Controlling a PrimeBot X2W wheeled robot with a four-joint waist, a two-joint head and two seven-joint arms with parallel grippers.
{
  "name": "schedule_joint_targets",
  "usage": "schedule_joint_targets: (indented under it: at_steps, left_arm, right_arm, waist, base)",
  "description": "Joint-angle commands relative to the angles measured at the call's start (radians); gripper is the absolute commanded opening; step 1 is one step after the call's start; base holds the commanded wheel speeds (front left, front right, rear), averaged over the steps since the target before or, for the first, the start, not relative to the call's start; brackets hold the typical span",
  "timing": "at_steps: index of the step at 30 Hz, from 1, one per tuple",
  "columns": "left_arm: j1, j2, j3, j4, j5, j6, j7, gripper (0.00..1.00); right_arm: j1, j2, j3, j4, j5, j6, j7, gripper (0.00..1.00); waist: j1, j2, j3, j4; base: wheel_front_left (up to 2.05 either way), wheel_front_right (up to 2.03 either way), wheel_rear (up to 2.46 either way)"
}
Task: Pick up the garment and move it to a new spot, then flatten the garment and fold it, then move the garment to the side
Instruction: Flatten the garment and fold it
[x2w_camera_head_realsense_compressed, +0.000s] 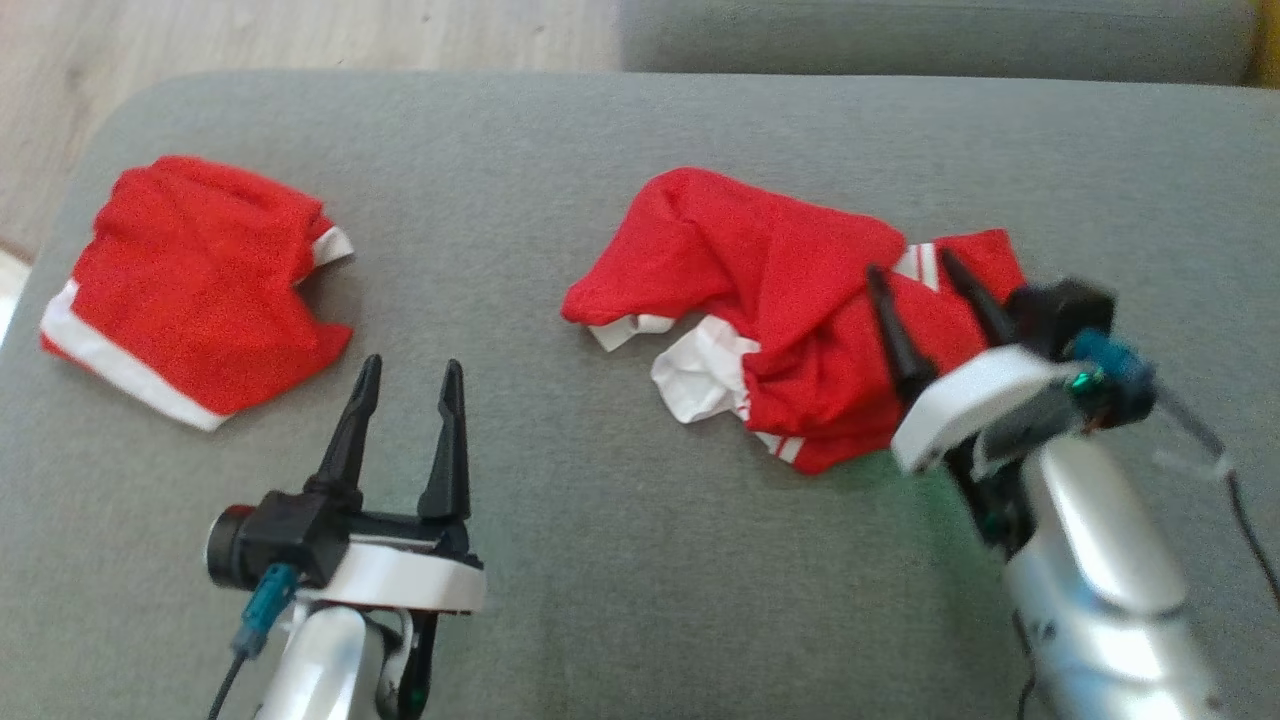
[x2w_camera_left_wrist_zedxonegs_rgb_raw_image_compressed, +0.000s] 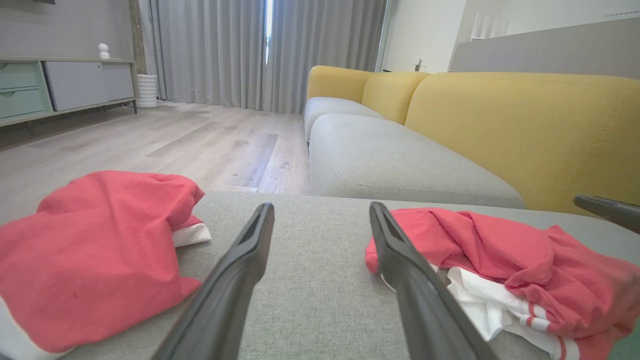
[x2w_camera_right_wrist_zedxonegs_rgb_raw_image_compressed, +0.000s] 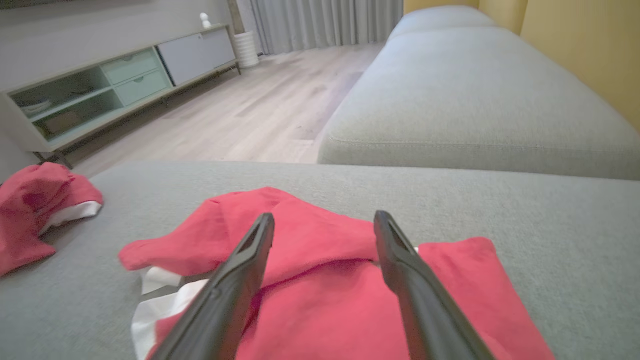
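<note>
Both spread wide and empty: the right tool (x2w_camera_head_realsense_compressed: 910, 265) hovers right over the crumpled garment (x2w_camera_head_realsense_compressed: 780, 290), lying crosswise on the grey cushion (x2w_camera_head_realsense_compressed: 600, 560); the left tool (x2w_camera_head_realsense_compressed: 412, 365) sits farther off, nearer a folded garment (x2w_camera_head_realsense_compressed: 190, 280).

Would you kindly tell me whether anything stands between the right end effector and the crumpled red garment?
Nothing visible does. The open right end effector hangs directly over the crumpled red garment; the other red garment lies apart to its left.
</note>
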Motion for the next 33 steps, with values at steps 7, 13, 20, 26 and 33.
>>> schedule_joint_targets:
  at_steps: [7, 13, 20, 26, 33]
  left_arm:
    - [-0.057, 0.0, -0.039, -0.022, -0.05, 0.013, -0.005, 1.0]
    - [-0.076, 0.0, -0.078, -0.016, -0.073, 0.028, -0.005, 1.0]
    - [-0.085, 0.0, -0.099, -0.012, -0.088, 0.038, -0.005, 1.0]
    - [-0.083, 0.0, -0.101, -0.006, -0.089, 0.044, -0.005, 1.0]
    - [-0.076, 0.0, -0.093, 0.004, -0.093, 0.043, -0.005, 1.0]
  right_arm:
    - [-0.242, -0.003, -0.166, 0.235, 0.021, -0.001, 0.176, 1.0]
    - [-0.349, -0.004, -0.302, 0.415, -0.061, -0.001, 0.27, 1.0]
    - [-0.413, -0.003, -0.3, 0.534, -0.036, -0.001, 0.284, 1.0]
    - [-0.429, -0.003, -0.228, 0.561, -0.007, -0.001, 0.217, 0.0]
    - [-0.454, -0.003, -0.079, 0.537, 0.065, -0.001, 0.122, 0.0]
  waist:
    - [-0.0002, 0.0, 0.047, 0.079]
    - [-0.0002, 0.0, 0.072, 0.119]
    - [-0.0002, 0.0, 0.082, 0.137]
    - [-0.0002, 0.0, 0.077, 0.13]
    - [-0.0002, 0.0, 0.042, 0.113]
  base:
    - [0.0, 0.0, 0.0]
    - [0.0, 0.0, 0.0]
    - [0.0, 0.0, 0.0]
    - [0.0, 0.0, 0.0]
    - [0.0, 0.0, 0.0]
